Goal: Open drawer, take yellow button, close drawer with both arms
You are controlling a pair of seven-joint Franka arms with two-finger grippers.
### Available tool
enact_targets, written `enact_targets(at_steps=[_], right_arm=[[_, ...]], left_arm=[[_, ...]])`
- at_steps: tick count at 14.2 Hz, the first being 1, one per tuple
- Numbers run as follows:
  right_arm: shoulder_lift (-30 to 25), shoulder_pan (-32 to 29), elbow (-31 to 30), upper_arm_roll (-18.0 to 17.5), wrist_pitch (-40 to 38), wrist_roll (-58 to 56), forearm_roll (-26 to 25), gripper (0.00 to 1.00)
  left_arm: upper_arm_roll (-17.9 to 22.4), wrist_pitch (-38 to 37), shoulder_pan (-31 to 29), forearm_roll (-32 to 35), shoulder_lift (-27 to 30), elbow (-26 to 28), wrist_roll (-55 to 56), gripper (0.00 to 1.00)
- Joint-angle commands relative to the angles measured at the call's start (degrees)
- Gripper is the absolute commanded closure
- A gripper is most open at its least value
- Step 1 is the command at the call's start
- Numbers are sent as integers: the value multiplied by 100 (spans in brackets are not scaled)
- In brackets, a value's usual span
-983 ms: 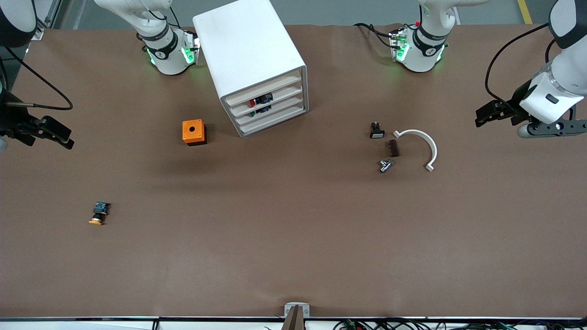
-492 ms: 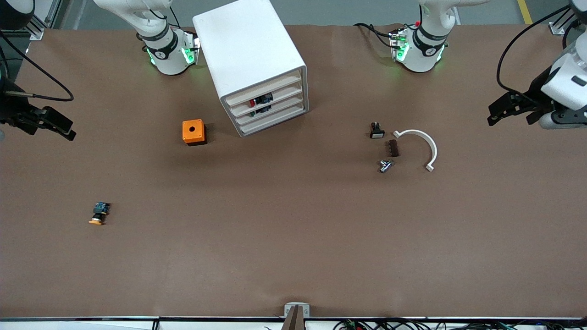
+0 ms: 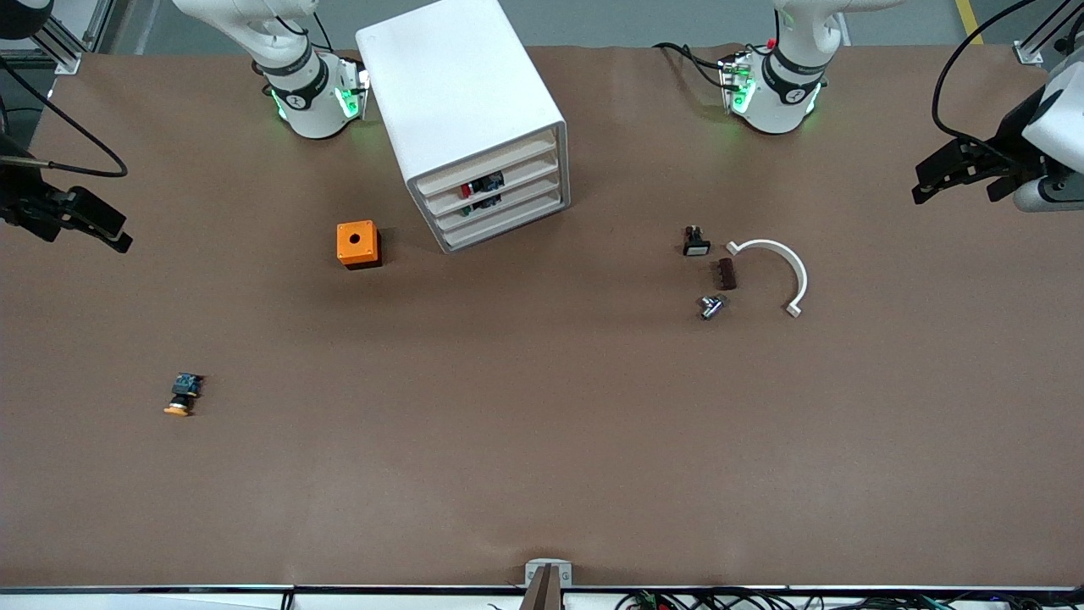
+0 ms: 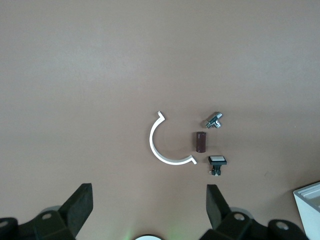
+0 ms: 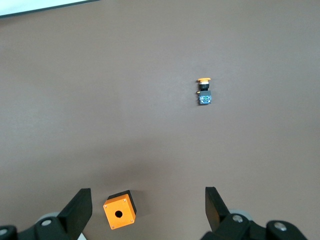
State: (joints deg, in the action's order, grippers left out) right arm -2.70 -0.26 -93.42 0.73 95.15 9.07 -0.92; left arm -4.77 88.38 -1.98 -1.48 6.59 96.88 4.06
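The white cabinet [image 3: 457,85] stands between the two arm bases. Its uppermost drawer [image 3: 491,163] is shut like the three below it. The button [image 3: 181,396], orange cap on a blue-and-black body, lies on the table toward the right arm's end, nearer the front camera than the orange box [image 3: 357,244]. It also shows in the right wrist view [image 5: 204,93]. My right gripper [image 3: 102,227] is open and empty, high over the right arm's end of the table [image 5: 148,195]. My left gripper [image 3: 936,176] is open and empty, high over the left arm's end [image 4: 150,192].
The orange box also shows in the right wrist view [image 5: 119,210]. A white curved piece [image 3: 783,263], a brown cylinder [image 3: 726,274], a small metal part [image 3: 710,306] and a black part with a white face [image 3: 696,243] lie toward the left arm's end.
Both grippers have risen, the left one farther. Nothing on the table moved.
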Motion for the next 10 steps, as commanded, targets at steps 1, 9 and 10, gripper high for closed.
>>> enact_targets(at_steps=[1,9,10], right_arm=[[-73,26,0,24,-93,25,75,0],[-81,26,0,15,-102,95,75,0],[-82,35,0,15,-102,95,75,0]], left_arm=[[-76,-207,-75,69,-26,-152,-1,0],[-76,-321,-75,78,-26,-152,-45,0],[-76,-321,-75,78,-26,-161,-54,0]])
